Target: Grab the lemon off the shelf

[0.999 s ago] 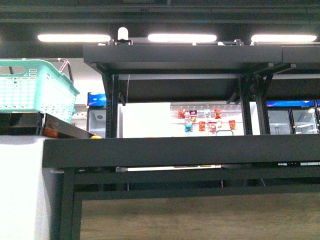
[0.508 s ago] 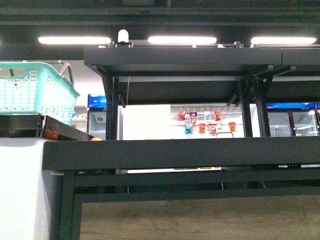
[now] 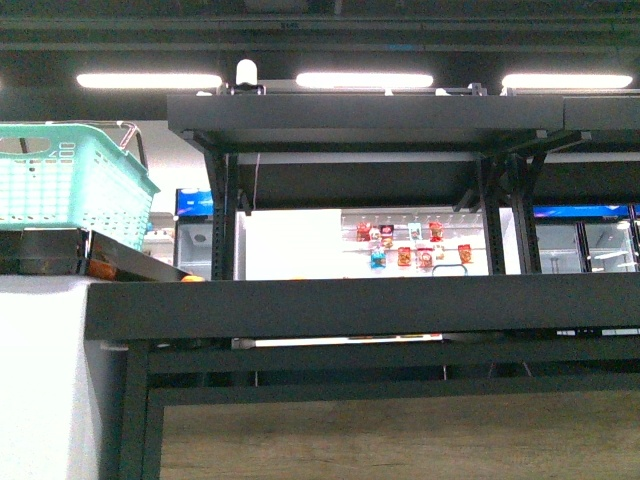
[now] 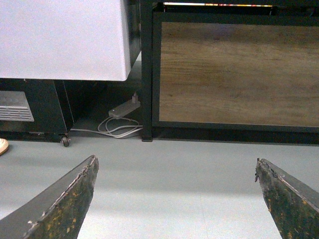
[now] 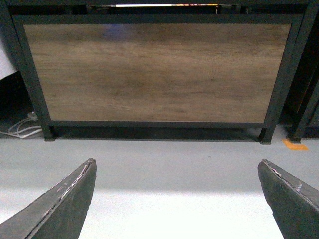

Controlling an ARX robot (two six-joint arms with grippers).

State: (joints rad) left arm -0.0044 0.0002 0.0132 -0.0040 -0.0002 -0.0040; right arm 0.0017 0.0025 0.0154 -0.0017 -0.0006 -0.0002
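The lemon is out of view in every frame. The shelf is a black metal rack; in the front view its thick dark deck runs across at eye level, with another deck above. A wood panel in a black frame closes its base in the left wrist view. The same wood panel fills the right wrist view. My left gripper is open over bare grey floor, short of the rack's foot. My right gripper is open too, with nothing between its fingers.
A teal basket sits on a white cabinet left of the rack. A small orange thing peeks over the deck's left end. A power strip with cables lies by the rack's left leg. An orange mark is on the floor.
The front view has risen a little over the last second, so the shelf decks sit slightly lower in the picture. Nothing has moved in the last half second.
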